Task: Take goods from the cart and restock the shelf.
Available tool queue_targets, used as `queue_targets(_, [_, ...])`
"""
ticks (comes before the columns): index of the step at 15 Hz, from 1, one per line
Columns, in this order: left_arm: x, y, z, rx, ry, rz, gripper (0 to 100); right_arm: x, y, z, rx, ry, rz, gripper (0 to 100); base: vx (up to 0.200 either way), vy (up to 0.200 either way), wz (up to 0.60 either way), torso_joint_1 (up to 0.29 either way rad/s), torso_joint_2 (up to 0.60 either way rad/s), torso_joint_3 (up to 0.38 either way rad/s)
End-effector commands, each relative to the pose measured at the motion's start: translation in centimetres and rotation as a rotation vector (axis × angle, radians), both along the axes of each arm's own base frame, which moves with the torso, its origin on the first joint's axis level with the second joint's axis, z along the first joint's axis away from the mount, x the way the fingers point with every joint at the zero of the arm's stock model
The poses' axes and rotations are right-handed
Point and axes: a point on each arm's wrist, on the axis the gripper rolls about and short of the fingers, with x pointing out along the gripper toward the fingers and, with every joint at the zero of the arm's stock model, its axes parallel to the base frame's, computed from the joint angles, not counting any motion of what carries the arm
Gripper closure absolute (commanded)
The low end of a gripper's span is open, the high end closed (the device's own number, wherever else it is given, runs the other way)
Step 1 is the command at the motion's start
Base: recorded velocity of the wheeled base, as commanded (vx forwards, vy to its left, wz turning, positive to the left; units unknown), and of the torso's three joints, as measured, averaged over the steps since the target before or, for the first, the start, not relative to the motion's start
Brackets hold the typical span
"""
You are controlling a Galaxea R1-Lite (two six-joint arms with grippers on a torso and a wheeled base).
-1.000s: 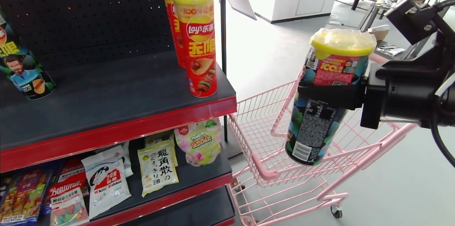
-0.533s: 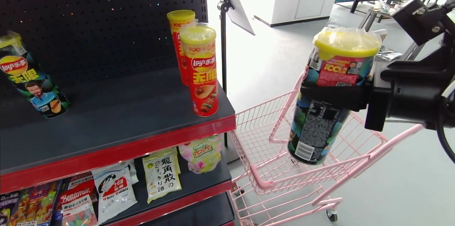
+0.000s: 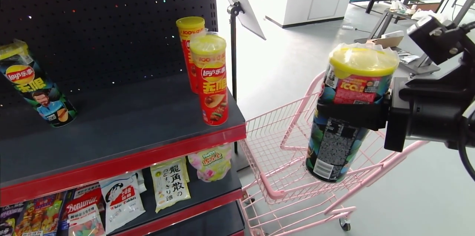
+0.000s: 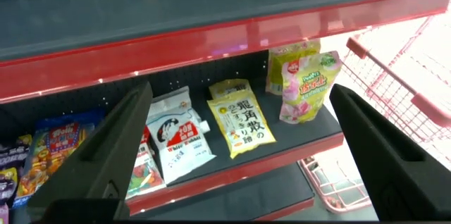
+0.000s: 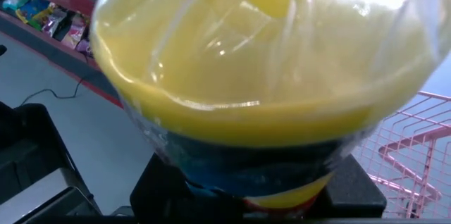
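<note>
- The right end effector [image 3: 349,115] is clamped around the middle of a dark chip can [image 3: 336,147], one finger pressed on each side. The can is held nearly upright, with its yellow lid [image 5: 268,76], covered in clear wrap, on top.
- Below and behind that end effector is the pink cart [image 3: 282,161]; the can hangs over its basket.
- To that end effector's left is the shelf [image 3: 122,124]. Two red chip cans [image 3: 213,80] stand at the corner nearest the held can, and another dark can [image 3: 37,84] is at the far end.
- The left end effector [image 4: 239,104] has its fingers spread wide with nothing between them, facing the snack bags [image 4: 243,125] on the lower shelf board.
</note>
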Motion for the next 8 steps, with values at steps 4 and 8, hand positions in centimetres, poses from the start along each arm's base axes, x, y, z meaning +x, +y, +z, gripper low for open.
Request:
queue_targets(4, [0.01,0.0,0.0,0.0,0.001,0.001,0,-0.16,-0.09,0.04,0.002,-0.004,-0.003,100,-0.15,0.0,0.0,0.003,0.0,-0.002])
queue_targets(8, [0.01,0.0,0.0,0.0,0.001,0.001,0,-0.29,-0.23,-0.16,-0.006,-0.002,-0.024,100,0.0,0.0,0.3,-0.005,0.0,0.002])
